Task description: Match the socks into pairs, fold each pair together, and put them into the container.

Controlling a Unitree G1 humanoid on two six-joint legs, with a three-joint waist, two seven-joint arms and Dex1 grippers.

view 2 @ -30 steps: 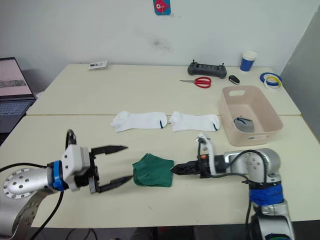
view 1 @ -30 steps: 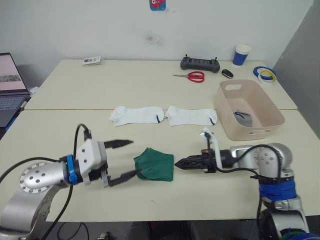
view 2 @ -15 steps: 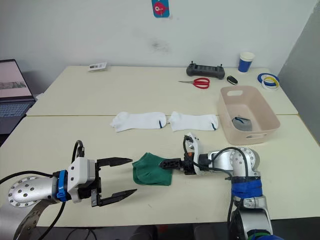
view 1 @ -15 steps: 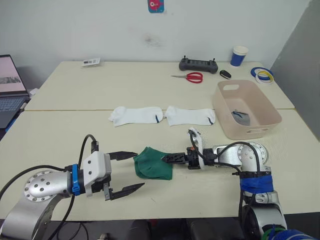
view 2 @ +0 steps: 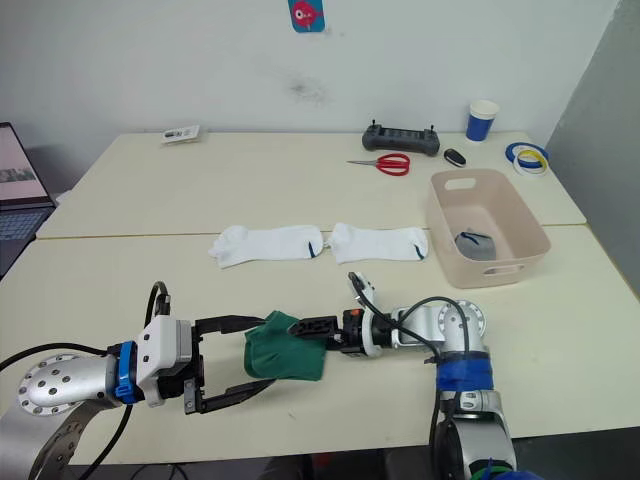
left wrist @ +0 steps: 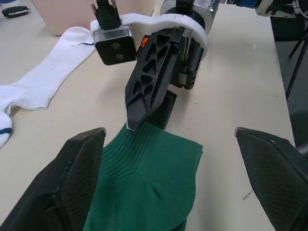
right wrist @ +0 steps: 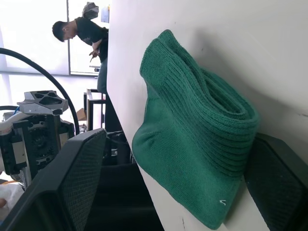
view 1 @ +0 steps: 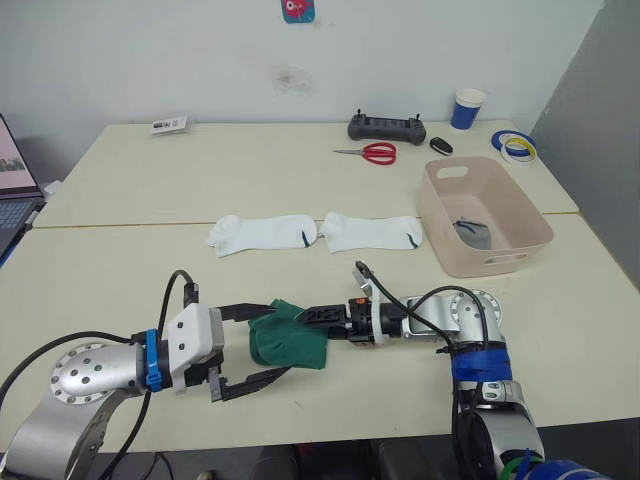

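Note:
A folded dark green sock (view 1: 287, 342) lies on the table near its front edge. My left gripper (view 1: 278, 338) is open, one finger on each side of the sock's near end. From the right, my right gripper (view 1: 305, 318) is open and reaches over the sock's other edge; the right wrist view shows the sock (right wrist: 192, 159) between its fingers. Two white socks (view 1: 262, 233) (view 1: 371, 231) lie flat side by side mid-table. The pink container (view 1: 505, 258) stands at the right, with a grey sock (view 1: 472, 230) inside.
Red scissors (view 1: 376, 152), a black controller (view 1: 385, 127), a small black object (view 1: 440, 145), a blue cup (view 1: 466, 108) and tape rolls (view 1: 512, 146) sit along the far edge. A laptop (view 1: 8, 190) is at the far left. A person (right wrist: 84, 31) stands in the background.
My right gripper has slid left onto the green sock, and the sock has shifted left between my left gripper's fingers. The camera has also shifted.

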